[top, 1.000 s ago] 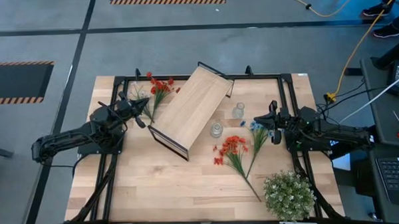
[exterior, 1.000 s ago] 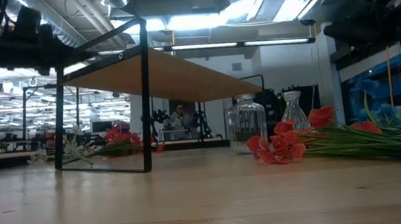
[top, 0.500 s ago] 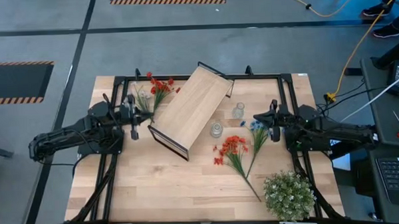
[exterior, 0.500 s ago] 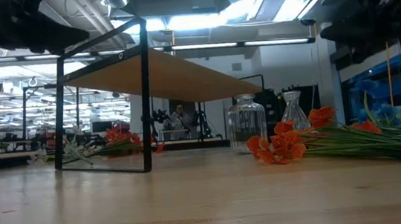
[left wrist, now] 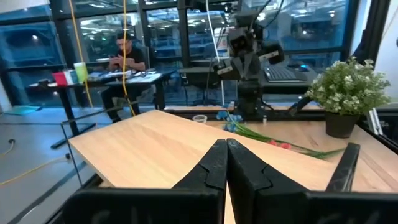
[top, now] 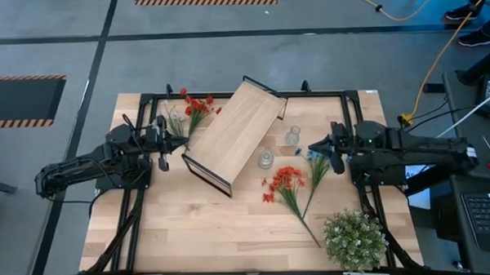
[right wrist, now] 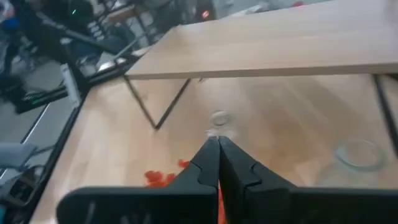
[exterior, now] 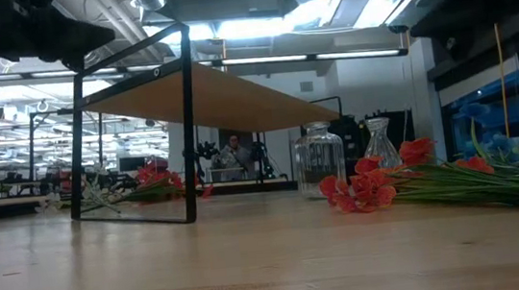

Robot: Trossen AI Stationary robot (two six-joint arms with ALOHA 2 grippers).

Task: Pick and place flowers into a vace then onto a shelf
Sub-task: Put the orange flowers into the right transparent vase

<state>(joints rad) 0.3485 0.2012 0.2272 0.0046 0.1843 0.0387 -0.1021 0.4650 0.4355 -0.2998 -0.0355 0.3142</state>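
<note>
We saw the shelf (top: 233, 135) lying diagonally mid-table, flowers (top: 294, 187) right of it, stems trailing toward the near edge (blossoms toward two glass vases (top: 265, 160)). The left gripper (top: 161, 143) and right gripper (top: 333, 147) were closed, empty.

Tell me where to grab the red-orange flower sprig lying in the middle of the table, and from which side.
Grip the red-orange sprig on its bare green stem, just below the blossoms, coming straight down from above. It lies flat on the table, blossoms toward the shelf, stem trailing toward the bushy potted plant. The right gripper, fingers shut, is nearest and would have to open first.
</note>
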